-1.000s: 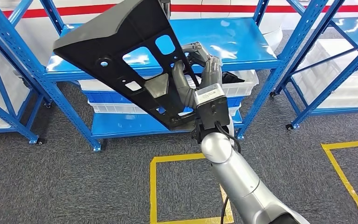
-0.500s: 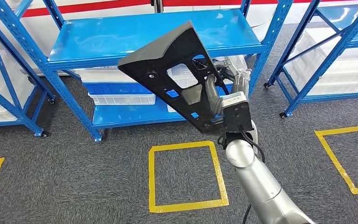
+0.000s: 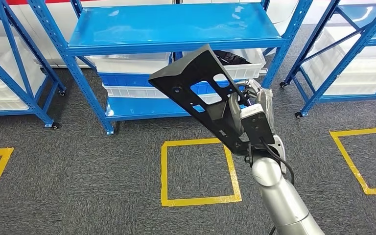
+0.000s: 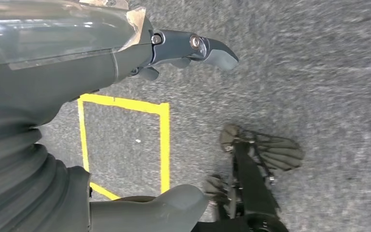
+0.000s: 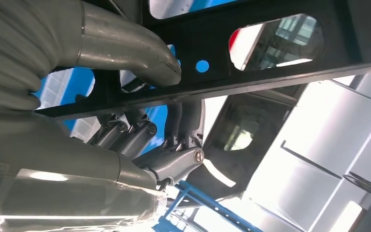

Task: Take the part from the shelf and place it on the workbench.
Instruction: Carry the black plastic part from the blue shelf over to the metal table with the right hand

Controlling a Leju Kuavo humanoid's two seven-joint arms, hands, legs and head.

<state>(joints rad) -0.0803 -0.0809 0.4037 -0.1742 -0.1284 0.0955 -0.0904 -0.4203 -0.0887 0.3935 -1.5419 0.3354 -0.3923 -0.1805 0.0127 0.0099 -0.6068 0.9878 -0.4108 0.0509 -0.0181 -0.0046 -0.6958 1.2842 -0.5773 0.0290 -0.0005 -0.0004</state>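
Gripping the black part [image 3: 203,90] firmly in the right hand [image 3: 247,110], clear of the shelf [image 3: 176,29] and above the floor, left hand [image 4: 125,53] hanging empty and unclenched; best carried level and steady toward the workbench, without swinging its long end.

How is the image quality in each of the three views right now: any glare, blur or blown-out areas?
Head view: sharp and evenly lit, with light glare on the blue shelf. Left wrist view: the carpet is smeared by blur, and the left hand shows a bright sheen. Right wrist view: the background is blown out white, so the black part held by the right hand reads nearly as a silhouette.
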